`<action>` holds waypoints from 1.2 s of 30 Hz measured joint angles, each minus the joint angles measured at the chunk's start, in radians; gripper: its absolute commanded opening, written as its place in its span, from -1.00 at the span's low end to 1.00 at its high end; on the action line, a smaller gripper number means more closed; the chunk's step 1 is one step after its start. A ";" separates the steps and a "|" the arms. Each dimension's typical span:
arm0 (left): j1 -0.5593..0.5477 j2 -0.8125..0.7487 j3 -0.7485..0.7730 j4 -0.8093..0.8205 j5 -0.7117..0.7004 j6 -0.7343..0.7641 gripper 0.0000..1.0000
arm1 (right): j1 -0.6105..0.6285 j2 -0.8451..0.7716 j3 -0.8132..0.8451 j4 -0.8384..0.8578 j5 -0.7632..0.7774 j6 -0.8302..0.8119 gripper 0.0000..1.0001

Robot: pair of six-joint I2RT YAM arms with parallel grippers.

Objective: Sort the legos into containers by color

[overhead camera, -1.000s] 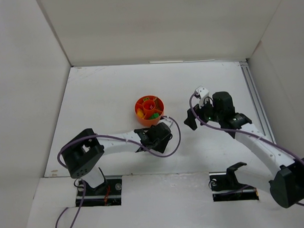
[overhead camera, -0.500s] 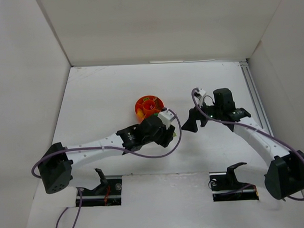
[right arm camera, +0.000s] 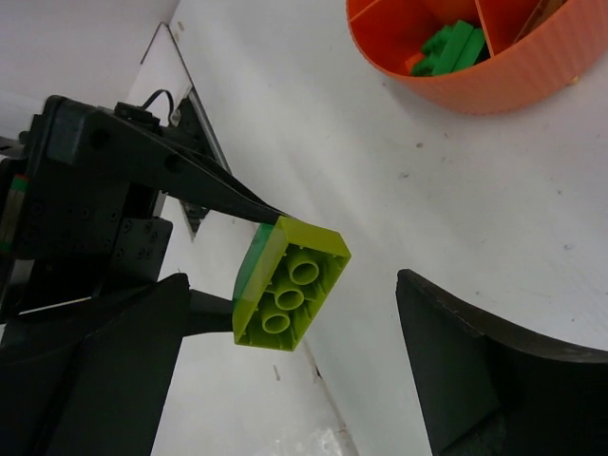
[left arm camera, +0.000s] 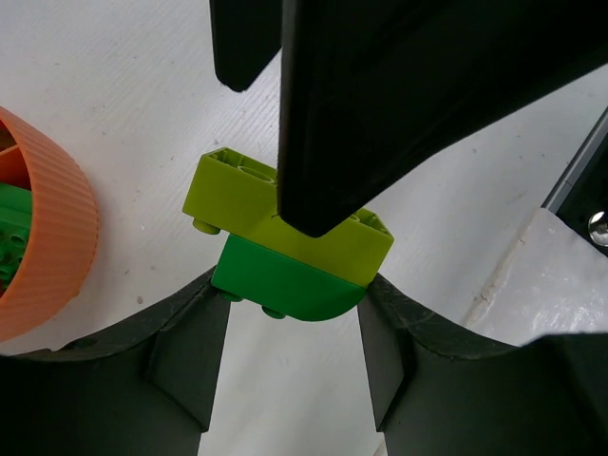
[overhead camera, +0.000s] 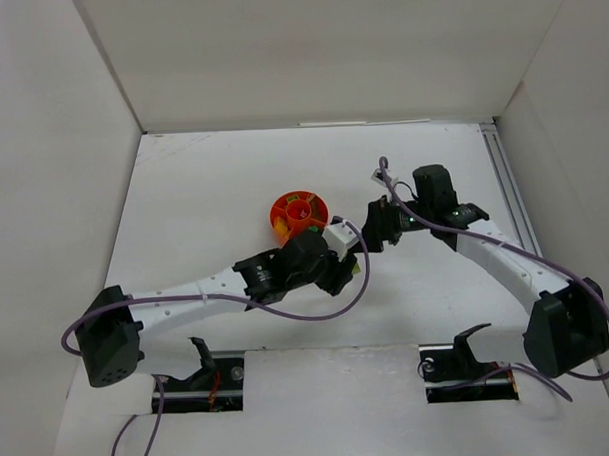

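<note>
1. The left gripper (left arm camera: 293, 313) is clenched on a two-colour stack (right arm camera: 285, 285), a lime brick (left arm camera: 237, 195) pressed onto a green brick (left arm camera: 285, 283); its fingers seem to sit mostly on the green half.
2. The stack hangs clear of the table (overhead camera: 204, 211), near the dish (right arm camera: 513, 71) and at about 5 o'clock from it in the top view.
3. The right gripper (overhead camera: 368, 234) is released, with its jaws spread wide on either side of the stack; the right wrist view shows no grip on the stack yet.
4. The step in hand is probably splitting the stack so that each colour can go to its own section.
5. To do it well, the right gripper should close on the lime half only, square across its flat sides; it should stay off the seam and off the left gripper's fingers.
6. A tilt that peels the halves apart would likely work better than a straight pull; smooth plastic may slip or spring loose when the studs let go.
7. Working low over the table and close to the dish would keep a dropped brick within reach.
8. Green bricks (right arm camera: 446, 47) already lie in one section; the green half probably belongs there.
9. The table is plain matt white; white walls (overhead camera: 62, 146) enclose it on three sides, and a rail (overhead camera: 514, 201) runs along its 3 o'clock edge.
</note>
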 measured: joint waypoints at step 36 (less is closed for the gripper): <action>-0.006 -0.189 -0.133 0.056 -0.149 -0.019 -0.81 | -0.062 0.038 0.033 0.069 -0.037 0.081 -0.44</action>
